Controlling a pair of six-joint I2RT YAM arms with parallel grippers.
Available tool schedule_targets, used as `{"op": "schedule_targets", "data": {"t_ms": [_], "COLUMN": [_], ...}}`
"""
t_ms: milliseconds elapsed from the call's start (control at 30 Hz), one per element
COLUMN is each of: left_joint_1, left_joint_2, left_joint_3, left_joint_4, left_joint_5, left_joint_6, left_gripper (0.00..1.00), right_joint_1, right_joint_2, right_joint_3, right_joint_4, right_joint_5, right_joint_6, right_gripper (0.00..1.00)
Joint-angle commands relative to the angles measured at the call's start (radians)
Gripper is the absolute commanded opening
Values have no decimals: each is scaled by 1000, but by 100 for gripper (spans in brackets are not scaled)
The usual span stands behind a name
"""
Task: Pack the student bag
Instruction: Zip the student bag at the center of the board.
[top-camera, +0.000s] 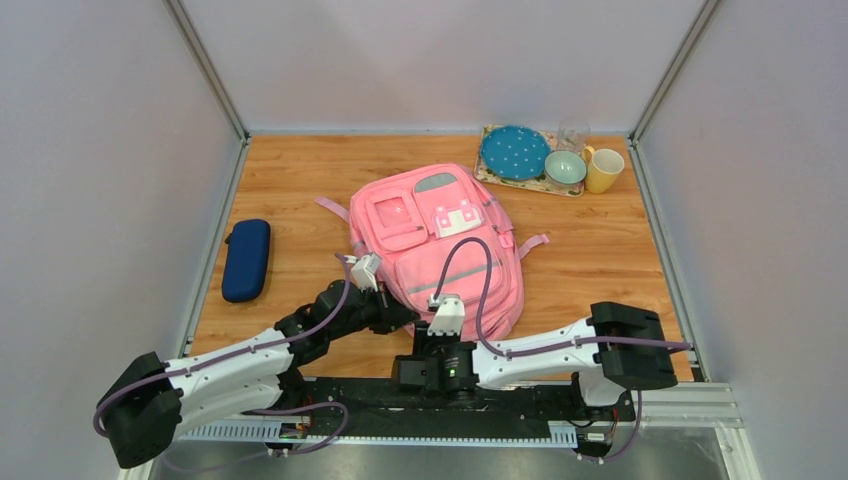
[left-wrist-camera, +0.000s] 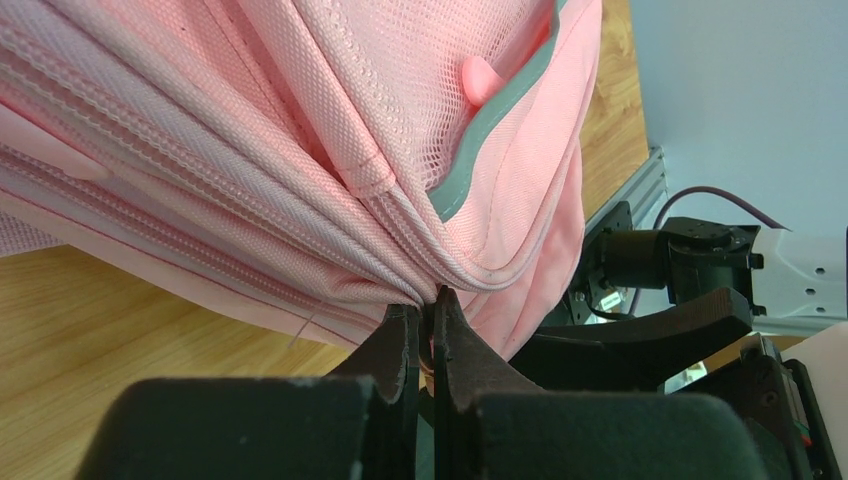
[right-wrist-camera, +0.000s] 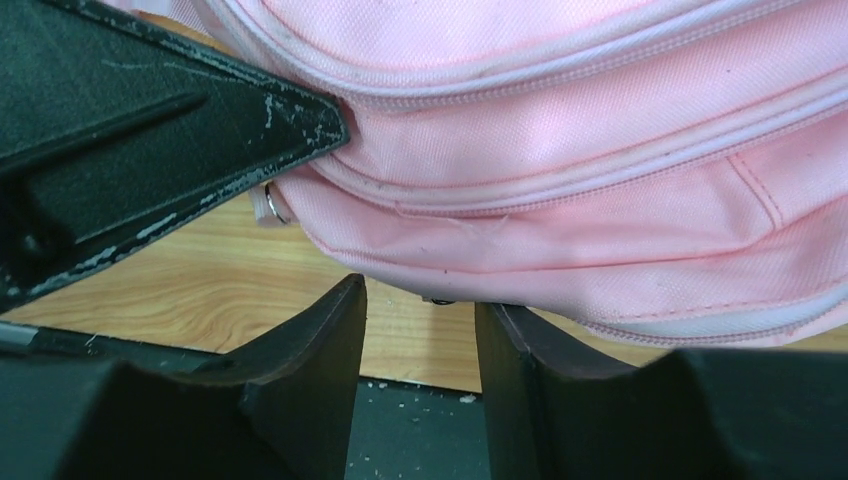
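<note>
A wooden counter (top-camera: 300, 190) stands between plain white walls (top-camera: 110, 150). The pink student bag (top-camera: 440, 240) lies flat in the middle of it with the front side up, and its near end is just in front of the two arms. A pink strap sticks out on each side of the bag. The left tool (left-wrist-camera: 428, 305) is at the near left corner of the bag. Its two fingers are pressed together and pinch the bag's lower edge, and the fabric gathers into folds toward the tips. The right wrist view shows a small metal ring (right-wrist-camera: 270, 205) beside the tip of this tool, but I cannot tell what the ring belongs to. The right tool (right-wrist-camera: 420, 320) is low at the near edge of the bag. Its fingers stand apart and hold nothing, and the pink seam of the bag is just above the gap. A navy blue case (top-camera: 246, 259) lies well apart on the left side of the counter. In the far right corner is a tray (top-camera: 487, 172) with a teal plate (top-camera: 514, 152), a pale bowl (top-camera: 565, 167) and a clear glass (top-camera: 573, 135). A yellow mug (top-camera: 603, 170) stands just beside the tray.
</note>
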Motion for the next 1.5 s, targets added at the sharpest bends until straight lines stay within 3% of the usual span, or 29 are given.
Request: {"op": "schedule_targets", "data": {"t_ms": [0, 133, 267, 367, 533, 633, 667, 733, 833, 1033, 1133, 1167, 1200, 1300, 1467], "left_joint_1": [-23, -23, -22, -23, -22, -22, -22, -22, -22, -22, -22, -22, -22, -23, -22], "left_joint_2": [4, 10, 10, 11, 5, 4, 4, 4, 2, -1, -5, -7, -9, -12, -10], "left_joint_3": [51, 56, 54, 54, 54, 56, 56, 56, 56, 57, 60, 66, 68, 68, 60], "left_joint_4": [69, 68, 71, 69, 65, 61, 61, 65, 68, 63, 37, 28, 22, 17, 38], "left_joint_5": [140, 143, 137, 136, 124, 116, 116, 116, 114, 108, 91, 87, 78, 77, 88], "left_joint_6": [-19, -21, -18, -16, -11, -5, -7, -5, -8, -7, 12, 18, 27, 32, 21], "left_gripper": [0, 0, 0, 0, 0, 0, 0, 0, 0, 0, 0, 0, 0, 0, 0], "right_joint_1": [-25, -25, -24, -18, 5, 12, 13, 18, 19, 21, 35, 39, 50, 56, 52], "right_joint_2": [58, 109, 135, 149, 165, 178, 179, 178, 176, 170, 149, 143, 136, 124, 130], "right_joint_3": [73, 110, 112, 124, 139, 147, 147, 142, 135, 135, 135, 135, 132, 119, 95], "right_joint_4": [-43, -153, -153, -179, -258, -322, -330, -325, -301, -310, -307, -308, -307, -287, -267], "right_joint_5": [135, 158, 140, 138, 138, 140, 140, 137, 134, 129, 141, 140, 141, 132, 127], "right_joint_6": [80, 151, 148, 159, 206, 262, 271, 272, 257, 256, 242, 239, 237, 226, 229], "right_gripper": [45, 37, 18, 8, 3, 5, 19, 27, 21, 0, 2, 14, 20, 27, 3]}}
